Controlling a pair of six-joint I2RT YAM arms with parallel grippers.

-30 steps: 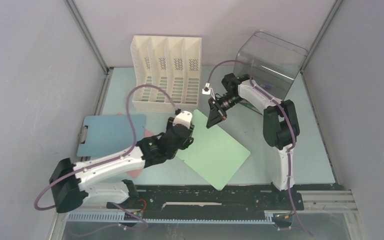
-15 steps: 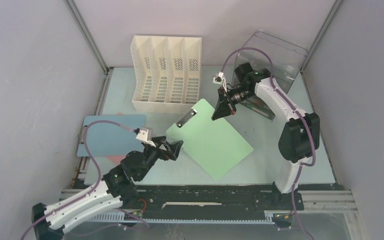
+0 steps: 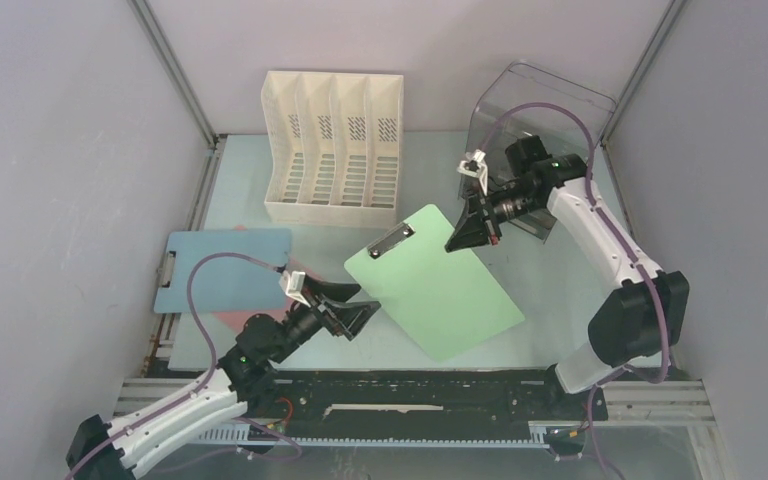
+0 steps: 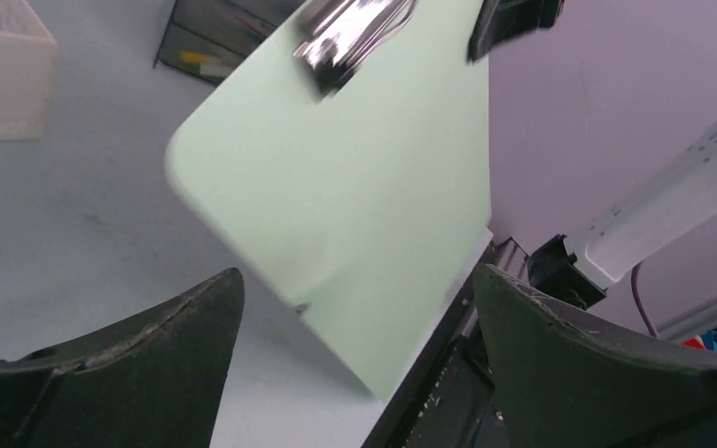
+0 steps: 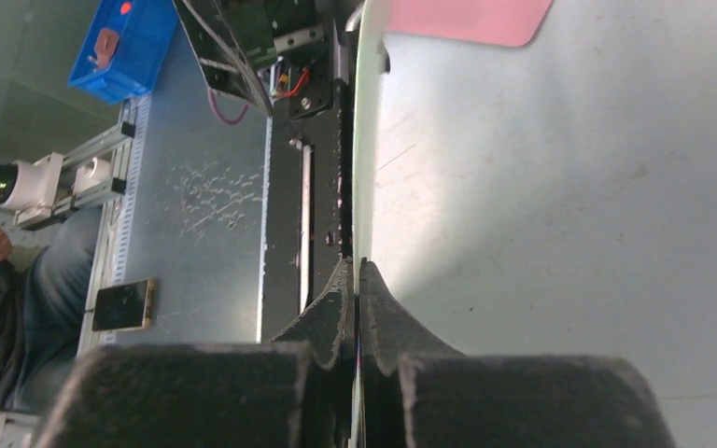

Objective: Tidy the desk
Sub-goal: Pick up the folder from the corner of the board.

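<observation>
The green clipboard hangs tilted over the middle of the pale mint desk and casts a shadow on it. My right gripper is shut on its far edge, beside the metal clip. In the right wrist view the board runs edge-on between the closed right gripper. My left gripper is open just left of the board, touching nothing. From the left wrist, the clipboard fills the view beyond the left gripper.
A blue clipboard lies at the left over a pink sheet. A white file rack stands at the back. A clear plastic bin stands at the back right, behind the right arm.
The left gripper opened and the left arm drew back toward the near left. The right arm lifted the green clipboard.
</observation>
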